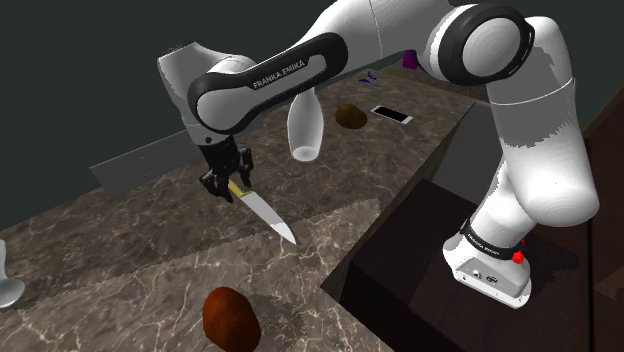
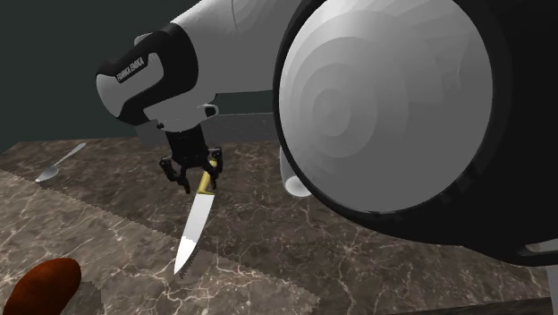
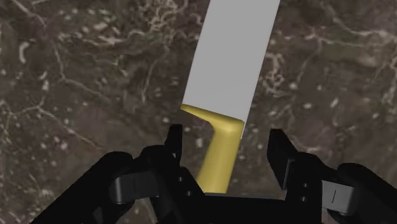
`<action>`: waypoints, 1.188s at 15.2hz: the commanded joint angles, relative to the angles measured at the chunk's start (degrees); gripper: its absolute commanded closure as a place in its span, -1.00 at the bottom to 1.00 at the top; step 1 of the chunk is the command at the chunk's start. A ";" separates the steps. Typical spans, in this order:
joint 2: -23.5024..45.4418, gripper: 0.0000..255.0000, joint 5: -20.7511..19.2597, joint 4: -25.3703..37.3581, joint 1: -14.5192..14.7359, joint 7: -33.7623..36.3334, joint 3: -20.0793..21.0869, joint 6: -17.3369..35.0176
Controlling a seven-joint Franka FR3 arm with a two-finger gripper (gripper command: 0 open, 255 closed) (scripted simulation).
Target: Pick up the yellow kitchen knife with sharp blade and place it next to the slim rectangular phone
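shoulder view, left to right: reddish-brown oval lump [image 1: 230, 318] at the near edge of the dark marbled desk [image 1: 110, 250]. next, end effector [image 1: 228, 188] sits low over the knife [image 1: 265, 212], right at its yellow handle. knife lies flat on the desk, pale blade pointing toward the view's lower right. wrist view: fingers [image 3: 175, 143] apart, straddling the handle with a gap on each side, no contact, so the knife isn't gripped. further right a white vase-shaped thing [image 1: 305, 130], then a brown round item [image 1: 350, 116], then the phone [image 1: 392, 115], pale screen up, near the desk's far corner. knife and phone are well apart, with the vase-shaped thing between them. dark box stand [image 1: 400, 270] at lower right.
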 commanded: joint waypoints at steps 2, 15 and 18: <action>0.00 1.00 0.00 0.00 0.00 0.00 0.00 0.00; -1.40 1.00 0.46 2.47 0.03 -0.24 0.29 -3.79; -1.93 1.00 0.65 3.96 0.09 -0.34 0.41 -5.79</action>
